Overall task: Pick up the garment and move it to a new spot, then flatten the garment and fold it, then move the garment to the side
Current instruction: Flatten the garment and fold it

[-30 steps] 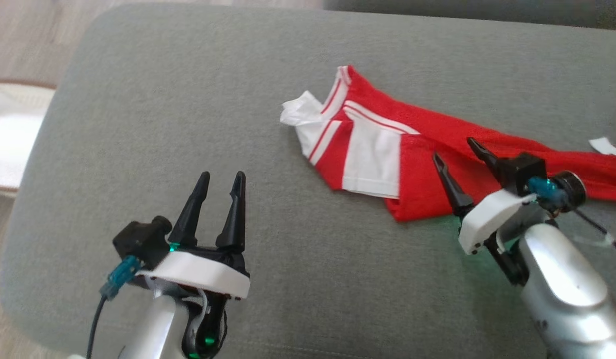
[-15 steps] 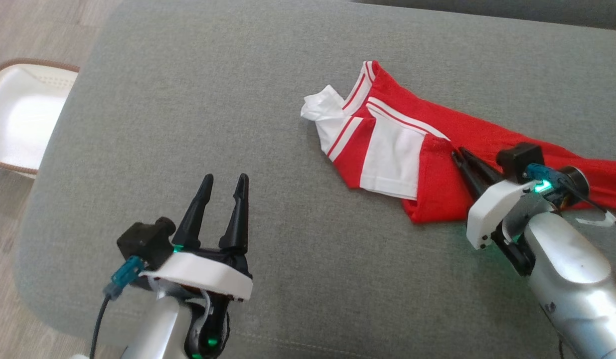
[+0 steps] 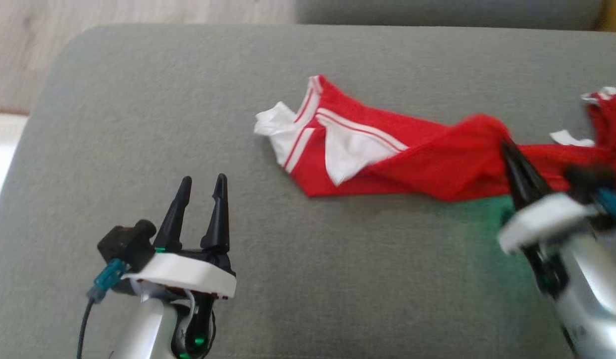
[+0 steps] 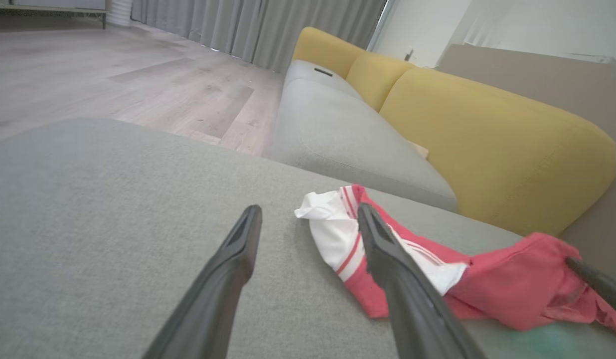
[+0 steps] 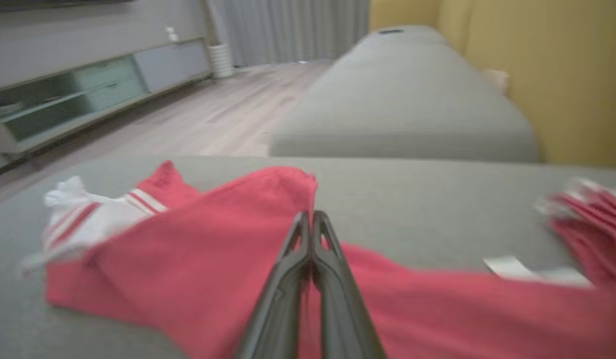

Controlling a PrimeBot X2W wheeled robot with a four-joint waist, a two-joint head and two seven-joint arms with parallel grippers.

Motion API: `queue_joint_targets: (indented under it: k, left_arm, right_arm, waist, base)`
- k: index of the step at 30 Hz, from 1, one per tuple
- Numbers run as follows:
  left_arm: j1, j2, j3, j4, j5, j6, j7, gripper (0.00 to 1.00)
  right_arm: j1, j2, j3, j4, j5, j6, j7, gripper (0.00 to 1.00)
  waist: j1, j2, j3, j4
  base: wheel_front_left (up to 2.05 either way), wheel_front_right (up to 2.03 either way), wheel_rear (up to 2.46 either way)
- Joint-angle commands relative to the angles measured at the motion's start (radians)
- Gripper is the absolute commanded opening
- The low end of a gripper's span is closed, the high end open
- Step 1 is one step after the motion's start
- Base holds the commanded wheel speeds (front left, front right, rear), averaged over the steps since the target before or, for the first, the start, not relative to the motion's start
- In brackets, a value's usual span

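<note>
right end effector point(image 3: 507, 148) was clamped on the red-and-white garment point(image 3: 387, 159), one fold raised at three o'clock on the grey cushion point(image 3: 138, 124); left end effector point(image 3: 203, 178) stood open at seven o'clock. moving, flattening and folding all remained

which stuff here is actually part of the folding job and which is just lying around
In the job: red and white garment, gripped by the right gripper, fingers shut; left gripper, open, above the grey cushion.
Just around: yellow sofa back, grey sofa seat, wood floor, low cabinet, curtains.
</note>
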Motion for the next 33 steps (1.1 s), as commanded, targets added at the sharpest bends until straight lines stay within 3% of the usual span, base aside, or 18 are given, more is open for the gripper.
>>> queue_joint_targets:
  k: [1,4,10,11,12,20,26,33]
  left_arm:
    - [-0.013,0.004,0.038,-0.032,0.007,-0.001,-0.006,1.0]
    - [-0.009,0.004,0.052,-0.032,0.007,-0.002,-0.006,1.0]
    - [-0.01,0.004,0.051,-0.034,0.0,-0.004,-0.006,1.0]
    - [-0.009,0.004,0.05,-0.034,0.0,-0.004,-0.006,1.0]
    - [-0.009,0.004,0.049,-0.034,0.0,-0.005,-0.006,1.0]
    - [-0.001,0.004,0.039,-0.025,0.0,-0.009,-0.006,1.0]
    - [0.005,0.004,0.038,-0.032,0.006,-0.011,-0.006,1.0]
    - [0.007,0.004,0.011,-0.047,0.005,-0.013,-0.006,1.0]
  right_arm:
    - [0.058,-0.017,-0.013,-0.041,0.005,-0.001,-0.013,0.0]
    - [0.186,-0.016,-0.107,-0.115,-0.002,-0.001,-0.004,0.0]
    - [0.435,0.045,-0.23,-0.285,-0.052,-0.001,0.095,0.0]
    - [0.456,0.054,-0.239,-0.308,-0.06,-0.001,0.106,0.54]
    - [0.475,0.066,-0.252,-0.324,-0.063,-0.001,0.123,1.0]
    - [0.492,0.136,-0.326,-0.485,-0.144,-0.001,0.139,1.0]
    - [0.421,0.153,-0.219,-0.565,-0.114,-0.001,0.113,1.0]
    - [0.314,0.156,-0.076,-0.481,-0.091,-0.001,0.137,1.0]
  waist:
    - [0.0,0.0,-0.031,-0.04]
    - [0.0,0.0,-0.048,-0.072]
    - [0.0,0.0,-0.065,-0.099]
    - [0.0,0.0,-0.065,-0.099]
    - [0.0,0.0,-0.065,-0.099]
    - [0.0,0.0,-0.075,-0.071]
    - [0.0,0.0,-0.087,-0.043]
    - [0.0,0.0,-0.071,0.016]
  base:
    - [0.0,0.0,0.0]
    - [0.0,0.0,0.0]
    - [0.0,0.0,0.0]
    - [0.0,0.0,0.0]
    - [0.0,0.0,0.0]
    - [0.0,0.0,0.0]
    - [0.0,0.0,0.0]
    - [0.0,0.0,0.0]
